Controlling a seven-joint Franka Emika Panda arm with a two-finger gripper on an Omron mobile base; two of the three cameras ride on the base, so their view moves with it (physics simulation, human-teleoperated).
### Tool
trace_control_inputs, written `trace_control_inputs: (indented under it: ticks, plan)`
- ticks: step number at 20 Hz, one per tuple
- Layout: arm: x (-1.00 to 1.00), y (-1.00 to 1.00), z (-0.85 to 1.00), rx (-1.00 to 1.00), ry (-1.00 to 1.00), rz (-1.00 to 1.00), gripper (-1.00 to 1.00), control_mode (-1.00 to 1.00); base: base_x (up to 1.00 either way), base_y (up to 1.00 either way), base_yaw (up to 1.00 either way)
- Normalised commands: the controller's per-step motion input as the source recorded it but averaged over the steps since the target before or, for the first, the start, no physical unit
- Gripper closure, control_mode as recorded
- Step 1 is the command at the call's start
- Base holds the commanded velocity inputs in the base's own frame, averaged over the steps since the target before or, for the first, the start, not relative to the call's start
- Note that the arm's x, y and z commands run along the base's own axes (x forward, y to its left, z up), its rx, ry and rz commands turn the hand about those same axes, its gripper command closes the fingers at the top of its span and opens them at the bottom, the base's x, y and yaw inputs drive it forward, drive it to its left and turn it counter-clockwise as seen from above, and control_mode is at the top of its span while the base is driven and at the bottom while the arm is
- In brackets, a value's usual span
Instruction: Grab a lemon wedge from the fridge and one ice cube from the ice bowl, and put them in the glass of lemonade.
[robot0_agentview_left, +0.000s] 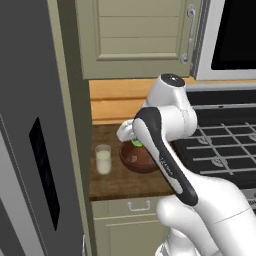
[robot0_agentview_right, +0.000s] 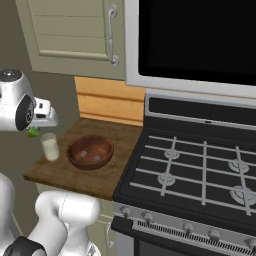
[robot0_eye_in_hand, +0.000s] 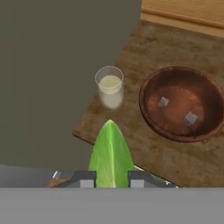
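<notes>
Green wedge: the lemon wedge (robot0_eye_in_hand: 110, 153) sits pinched between your gripper (robot0_eye_in_hand: 111, 179) tips, jaws narrow and closed on its base.
Wedge position: it hangs in the air above the front edge of the wooden counter (robot0_eye_in_hand: 144, 148), near the glass of lemonade (robot0_eye_in_hand: 109, 91) but not over it yet.
Wedge axis: in the hand view its long axis runs straight out from the fingers, pointed tip aimed toward the glass.
Wedge handling: you should expect it to be very light, small, probably slick on the rind; a thin tapered shape can squirt out of a pinch, so hold it at the wide end as now.
Glass: upright on the counter, just left of the ice bowl (robot0_eye_in_hand: 183, 103), the two apart. Judged light and easy to tip; keep your fingers off the rim.
Ice bowl: two ice cubes (robot0_eye_in_hand: 190, 118) lie on its floor, apart from each other. Likely slippery and small; take one across its flat faces.
Side views: you can see the wedge (robot0_agentview_right: 33, 132) as a green speck under the hand, near the glass (robot0_agentview_right: 49, 146).
Fridge: grey fridge (robot0_agentview_left: 35, 150) stands left of the counter.
</notes>
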Motion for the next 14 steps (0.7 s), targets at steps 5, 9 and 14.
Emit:
trace_control_inputs:
  ticks: [5,9,14]
  plan:
    - [0.03,0.17,-0.22,0.14,-0.18,0.22,1.00,-1.00,0.00,0.00,0.00]
    - [0.15,0.56,-0.03,0.13,-0.16,0.20,1.00,-1.00,0.00,0.00,0.00]
    - [0.24,0.15,0.01,0.23,-0.08,0.18,1.00,-1.00,0.00,0.00,0.00]
